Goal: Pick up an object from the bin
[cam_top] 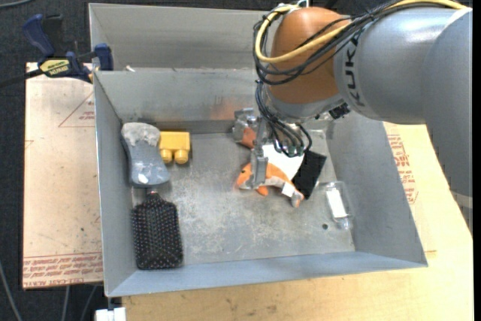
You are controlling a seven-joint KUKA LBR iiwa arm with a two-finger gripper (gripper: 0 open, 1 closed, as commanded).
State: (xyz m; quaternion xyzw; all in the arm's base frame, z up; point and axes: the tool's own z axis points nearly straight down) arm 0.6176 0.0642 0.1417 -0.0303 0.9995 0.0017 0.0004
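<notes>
Yellow block (174, 146), grey object (143, 155), black brush (157, 235), small clear tube (336, 203)

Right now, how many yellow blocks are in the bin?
1. The yellow block lies toward the bin's left, beside a grey object; others may be hidden under the gripper.

In the bin (225, 267), a hairbrush (156, 235) lies front left. Behind it lies a handled tool (143, 154), with a studded block (175, 146) just to its right. At centre, a small figure (279, 178) sits under the hand (259, 175), a flat card (310, 173) touching its right side and a small tube (336, 203) farther right.
</notes>
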